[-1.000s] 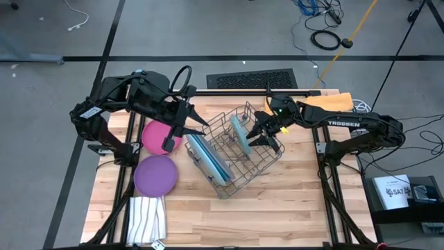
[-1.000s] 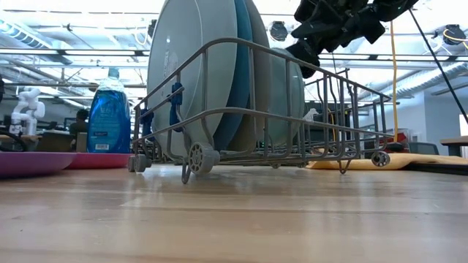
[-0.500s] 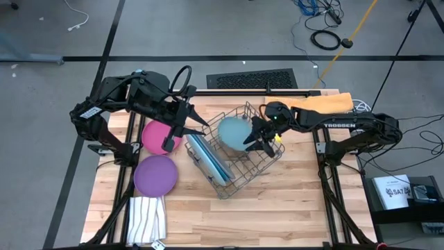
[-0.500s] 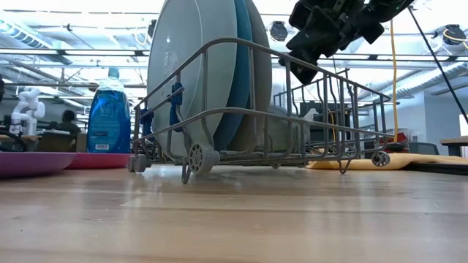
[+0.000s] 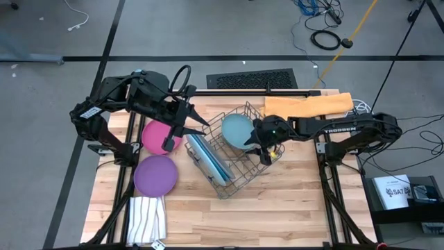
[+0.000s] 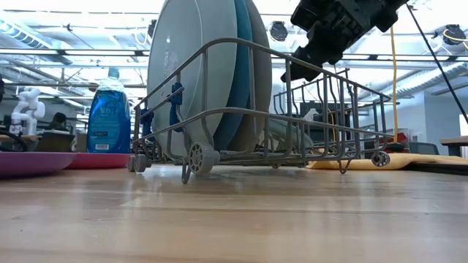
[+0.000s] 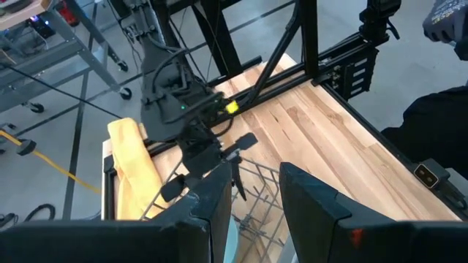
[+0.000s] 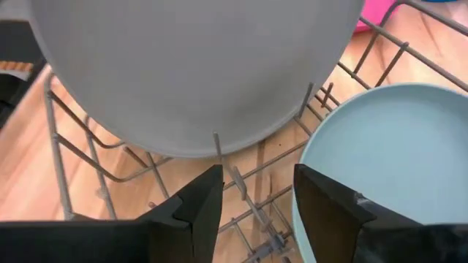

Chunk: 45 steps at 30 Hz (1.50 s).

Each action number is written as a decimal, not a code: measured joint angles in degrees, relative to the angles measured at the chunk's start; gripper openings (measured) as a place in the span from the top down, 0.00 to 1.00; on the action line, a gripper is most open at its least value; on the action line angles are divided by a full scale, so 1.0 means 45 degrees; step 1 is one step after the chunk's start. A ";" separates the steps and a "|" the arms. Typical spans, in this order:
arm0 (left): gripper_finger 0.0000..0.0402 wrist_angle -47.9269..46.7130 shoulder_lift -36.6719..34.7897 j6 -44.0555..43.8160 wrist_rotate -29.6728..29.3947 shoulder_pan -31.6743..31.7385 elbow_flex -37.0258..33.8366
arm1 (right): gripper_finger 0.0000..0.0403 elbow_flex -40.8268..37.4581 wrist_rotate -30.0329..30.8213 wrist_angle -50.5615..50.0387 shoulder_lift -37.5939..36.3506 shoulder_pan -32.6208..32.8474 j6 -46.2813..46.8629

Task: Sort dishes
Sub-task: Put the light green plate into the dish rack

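Six plates total: 3 large ones (grey (image 5: 196, 154), light blue, dark blue) stand upright in the wire rack (image 5: 239, 177) at frame centre; 1 pale teal plate (image 5: 234, 129) lies tilted in the rack's upper part; 1 magenta plate (image 5: 157, 134) and 1 purple plate (image 5: 154, 175) lie flat on the table (image 5: 277, 208), left of the rack. Right gripper (image 5: 260, 143) is over the rack beside the teal plate, fingers apart, holding nothing. Left gripper (image 5: 187, 125) hovers above the rack's left edge, fingers partly apart, empty. 1 striped cloth (image 5: 146, 219) at lower left.

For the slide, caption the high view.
Right gripper open over the wire rack, beside the pale teal plate lying inside.
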 joint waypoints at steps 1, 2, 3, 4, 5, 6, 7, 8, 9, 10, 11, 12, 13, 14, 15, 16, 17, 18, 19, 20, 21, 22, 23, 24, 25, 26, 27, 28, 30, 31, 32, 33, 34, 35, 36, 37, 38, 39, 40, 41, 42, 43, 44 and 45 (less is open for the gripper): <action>0.71 0.0002 0.0000 0.0000 0.0000 0.0000 0.0000 | 0.59 0.0000 0.0258 0.0020 0.0036 0.0120 -0.0010; 0.71 -0.0003 0.0000 0.0000 0.0000 0.0000 0.0000 | 0.57 0.0000 0.0548 0.0015 0.0057 0.0222 -0.0019; 0.71 -0.0001 0.0000 0.0000 0.0000 0.0000 0.0000 | 0.56 0.0000 0.0700 0.0053 0.0060 0.0330 -0.0052; 0.71 -0.0002 0.0000 0.0000 0.0000 0.0000 0.0000 | 0.55 0.0000 0.0911 0.0205 0.0064 0.0426 -0.0122; 0.71 -0.0003 0.0000 0.0000 0.0000 0.0000 0.0000 | 0.54 0.0005 0.1191 0.0390 0.0064 0.0532 -0.0212; 0.71 -0.0003 0.0000 -0.0001 0.0000 0.0000 0.0000 | 0.53 0.0055 0.1465 0.0437 0.0064 0.0639 -0.0321; 0.71 -0.0003 0.0000 -0.0002 0.0000 0.0000 0.0000 | 0.52 0.0175 0.1743 0.0411 0.0075 0.0757 -0.0436; 0.71 -0.0003 0.0000 -0.0005 0.0000 0.0000 0.0000 | 0.52 0.0354 0.2033 0.0422 0.0086 0.0874 -0.0604; 0.71 -0.0008 0.0000 -0.0008 0.0000 0.0000 0.0000 | 0.51 0.0549 0.2293 0.0452 0.0099 0.1009 -0.0783; 0.71 -0.0008 0.0000 -0.0030 0.0000 0.0000 0.0000 | 0.51 0.0817 0.2639 0.0474 0.0126 0.1156 -0.0980; 0.71 -0.0008 0.0000 -0.0100 0.0000 0.0000 0.0000 | 0.51 0.1064 0.2998 0.0518 0.0147 0.1296 -0.1130; 0.71 -0.0017 0.0000 -0.0192 0.0000 0.0000 0.0000 | 0.52 0.1274 0.3328 0.0504 0.0161 0.1419 -0.1203; 0.71 -0.0019 0.0000 -0.0234 0.0000 0.0000 0.0000 | 0.52 0.1506 0.3597 0.0457 0.0278 0.1520 -0.1239; 0.71 -0.0018 0.0000 -0.0246 0.0000 0.0000 0.0000 | 0.52 0.1790 0.3814 0.0335 0.0429 0.1595 -0.1244; 0.71 -0.0027 0.0000 -0.0248 0.0000 0.0000 0.0000 | 0.53 0.2053 0.4068 0.0059 0.0627 0.1636 -0.1180; 0.71 -0.0044 0.0000 -0.0248 0.0000 0.0000 0.0000 | 0.53 0.2277 0.4324 -0.0405 0.0918 0.1668 -0.1104; 0.71 -0.0042 0.0000 -0.0270 0.0000 0.0000 0.0000 | 0.53 0.2495 0.4543 -0.0903 0.1252 0.1666 -0.0988; 0.71 -0.0052 0.0000 -0.0306 0.0000 0.0000 0.0000 | 0.54 0.2689 0.4730 -0.1389 0.1637 0.1658 -0.0840; 0.71 -0.0074 0.0000 -0.0321 0.0000 0.0000 0.0000 | 0.54 0.2868 0.4780 -0.1802 0.2053 0.1649 -0.0681; 0.71 -0.0072 0.0000 -0.0325 0.0000 0.0000 0.0000 | 0.54 0.3012 0.4850 -0.2152 0.2420 0.1636 -0.0467; 0.71 -0.0086 0.0000 -0.0325 0.0000 0.0000 0.0000 | 0.54 0.3142 0.5005 -0.2415 0.2758 0.1636 -0.0253; 0.71 -0.0083 0.0000 -0.0325 0.0000 0.0000 0.0000 | 0.54 0.3253 0.5115 -0.2474 0.3055 0.1615 -0.0113; 0.71 -0.0079 0.0000 -0.0333 0.0000 0.0000 0.0000 | 0.54 0.3330 0.5205 -0.2472 0.3297 0.1594 -0.0007; 0.71 -0.0092 0.0000 -0.0335 0.0000 0.0000 0.0000 | 0.54 0.3401 0.5286 -0.2464 0.3508 0.1562 0.0068; 0.71 -0.0091 0.0000 -0.0335 0.0000 0.0000 0.0000 | 0.54 0.3456 0.5296 -0.2440 0.3685 0.1535 0.0149; 0.71 -0.0098 0.0000 -0.0336 0.0000 0.0000 0.0000 | 0.54 0.3522 0.5296 -0.2445 0.3876 0.1479 0.0267; 0.71 -0.0123 0.0000 -0.0340 0.0000 0.0000 0.0000 | 0.54 0.3620 0.5283 -0.2403 0.4055 0.1414 0.0396; 0.71 -0.0134 0.0000 -0.0340 0.0000 0.0000 0.0000 | 0.54 0.3680 0.5279 -0.2349 0.4229 0.1350 0.0519; 0.71 -0.0129 0.0000 -0.0340 0.0000 0.0000 0.0000 | 0.54 0.3747 0.5241 -0.2425 0.4610 0.1242 0.0716; 0.71 -0.0132 0.0000 -0.0340 0.0000 0.0000 0.0000 | 0.54 0.3750 0.5135 -0.2479 0.4815 0.1178 0.0772; 0.71 -0.0129 0.0000 -0.0340 0.0000 0.0000 0.0000 | 0.54 0.3750 0.4998 -0.2522 0.5020 0.1114 0.0836; 0.71 -0.0133 0.0000 -0.0336 0.0000 0.0000 0.0000 | 0.54 0.3750 0.4980 -0.2523 0.5195 0.1094 0.0955; 0.71 -0.0134 0.0000 -0.0338 0.0003 0.0000 0.0000 | 0.54 0.3750 0.5013 -0.2453 0.5355 0.1048 0.1067; 0.71 -0.0125 0.0000 -0.0340 0.0002 -0.0005 0.0000 | 0.54 0.3750 0.5054 -0.2406 0.5494 0.1009 0.1142; 0.71 -0.0131 0.0000 -0.0338 0.0010 -0.0005 0.0000 | 0.54 0.3751 0.5232 -0.2370 0.5636 0.0965 0.1204; 0.71 -0.0133 0.0000 -0.0335 0.0015 -0.0003 0.0000 | 0.55 0.3767 0.5499 -0.2332 0.5774 0.0956 0.1286; 0.71 -0.0130 0.0000 -0.0335 0.0019 -0.0005 0.0000 | 0.57 0.3772 0.5750 -0.2298 0.5875 0.0954 0.1329; 0.71 -0.0129 0.0000 -0.0340 0.0024 -0.0005 0.0000 | 0.59 0.3789 0.6004 -0.2292 0.5935 0.0966 0.1318; 0.71 -0.0129 0.0000 -0.0340 0.0026 -0.0009 0.0000 | 0.62 0.3793 0.6191 -0.2271 0.5970 0.0973 0.1290; 0.71 -0.0138 0.0000 -0.0335 0.0028 -0.0010 0.0000 | 0.67 0.3793 0.6282 -0.2266 0.5993 0.0967 0.1271; 0.71 -0.0157 0.0000 -0.0335 0.0053 -0.0010 0.0000 | 0.72 0.3793 0.6360 -0.2243 0.6000 0.0958 0.1233; 0.71 -0.0180 0.0000 -0.0340 0.0063 -0.0024 0.0000 | 0.77 0.3789 0.6440 -0.2189 0.5999 0.0950 0.1181; 0.71 -0.0183 0.0000 -0.0340 0.0063 -0.0054 0.0000 | 0.84 0.3787 0.6532 -0.2133 0.5976 0.0941 0.1114; 0.71 -0.0192 0.0000 -0.0334 0.0063 -0.0063 0.0000 | 0.91 0.3769 0.6701 -0.2108 0.5910 0.0965 0.1018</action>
